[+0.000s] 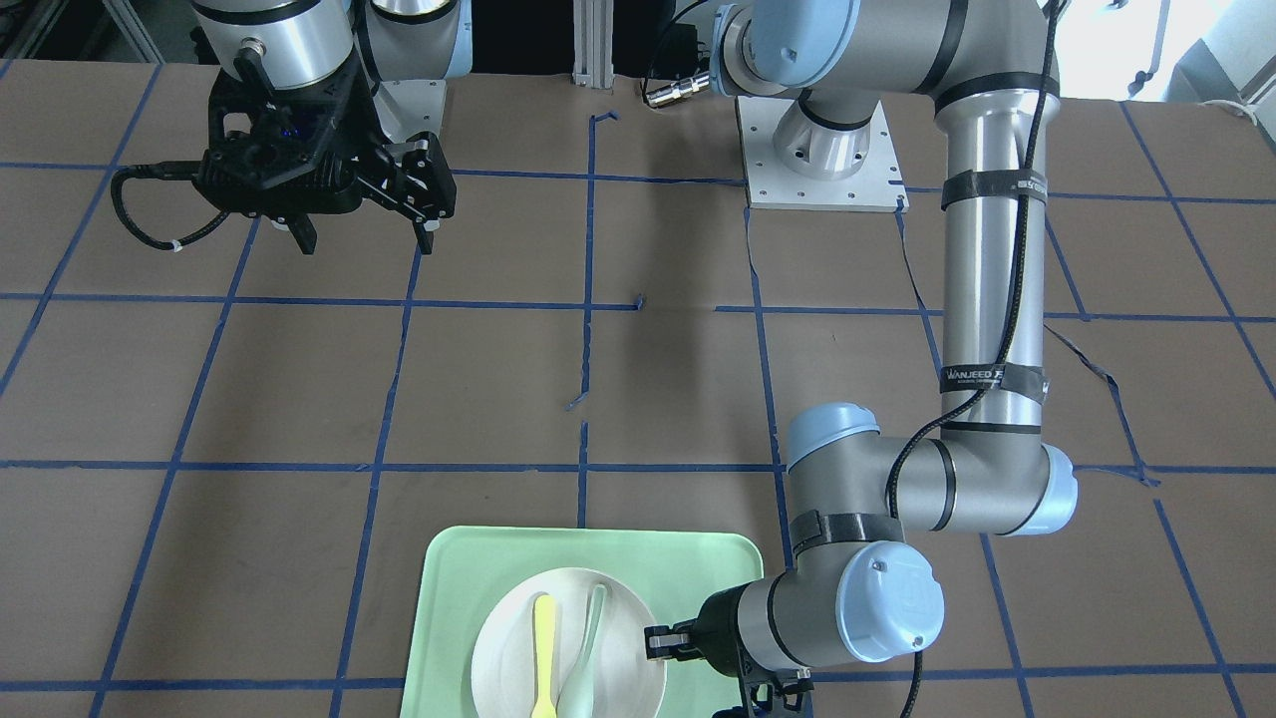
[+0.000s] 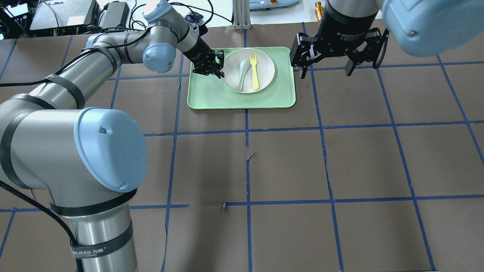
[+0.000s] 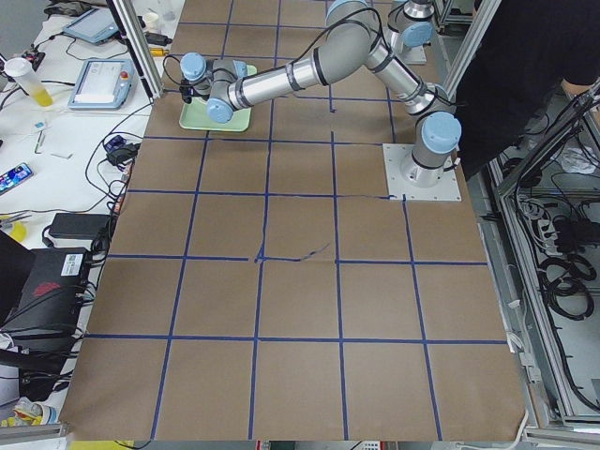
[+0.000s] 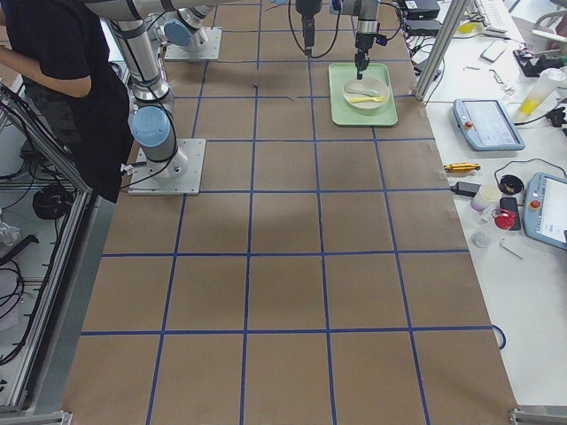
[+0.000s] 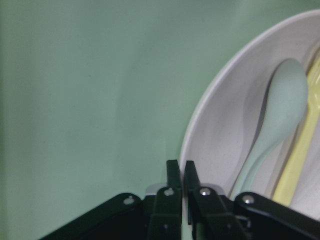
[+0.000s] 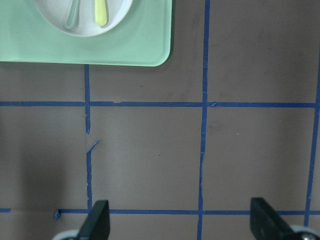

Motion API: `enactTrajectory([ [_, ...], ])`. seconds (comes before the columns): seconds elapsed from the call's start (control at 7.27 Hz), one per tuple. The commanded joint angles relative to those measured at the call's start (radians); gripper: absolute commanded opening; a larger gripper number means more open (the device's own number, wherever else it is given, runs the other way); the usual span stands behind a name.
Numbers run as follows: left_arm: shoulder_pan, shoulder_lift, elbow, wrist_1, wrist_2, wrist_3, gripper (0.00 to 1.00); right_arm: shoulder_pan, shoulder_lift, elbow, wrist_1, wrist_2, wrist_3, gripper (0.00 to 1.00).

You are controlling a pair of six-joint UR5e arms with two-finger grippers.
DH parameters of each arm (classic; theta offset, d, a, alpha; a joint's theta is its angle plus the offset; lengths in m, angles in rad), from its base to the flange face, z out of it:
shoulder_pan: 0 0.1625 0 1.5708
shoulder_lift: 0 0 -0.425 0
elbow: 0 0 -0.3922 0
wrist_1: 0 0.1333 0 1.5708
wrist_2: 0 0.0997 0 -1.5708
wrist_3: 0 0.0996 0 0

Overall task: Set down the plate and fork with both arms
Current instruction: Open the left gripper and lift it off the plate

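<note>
**A:** How do the arms sit over the tabletop?

**B:** In the overhead view the left arm reaches from the lower left up to the top middle, with its wrist low. The right arm hangs at the upper right, wrist pointing down.

**A:** And the things?

**B:** The green tray lies at top centre. The plate rests on it, carrying the spoon and the fork side by side.

**A:** The tools?

**B:** The left tool pinches the plate's left rim, fingers nearly together. The right tool is spread wide above the tabletop, just right of the tray.
</note>
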State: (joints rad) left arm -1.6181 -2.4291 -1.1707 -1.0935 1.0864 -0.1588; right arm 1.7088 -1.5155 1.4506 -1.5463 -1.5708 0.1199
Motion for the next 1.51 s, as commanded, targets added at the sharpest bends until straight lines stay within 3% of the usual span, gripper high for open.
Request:
enactTrajectory([
  [0.0,0.009,0.025,-0.029,0.023,-0.023,0.042,0.83,0.0,0.0,0.001,0.0,0.0,0.0,1.0],
  [0.41,0.023,0.039,-0.058,0.021,-0.017,0.051,0.81,0.0,0.0,0.001,0.0,0.0,0.0,1.0],
  [0.69,0.03,0.071,-0.055,0.005,0.064,0.047,0.84,0.0,0.0,0.001,0.0,0.0,0.0,1.0],
  [0.96,0.085,0.21,-0.085,-0.173,0.212,0.082,0.99,0.0,0.001,0.001,0.0,0.0,0.0,1.0],
  [1.24,0.089,0.409,-0.202,-0.273,0.465,0.09,1.0,0.0,0.001,0.001,0.0,0.0,0.0,1.0],
  [1.38,0.095,0.492,-0.252,-0.279,0.471,0.079,1.0,0.0,0.001,0.001,0.0,0.0,0.0,1.0],
])
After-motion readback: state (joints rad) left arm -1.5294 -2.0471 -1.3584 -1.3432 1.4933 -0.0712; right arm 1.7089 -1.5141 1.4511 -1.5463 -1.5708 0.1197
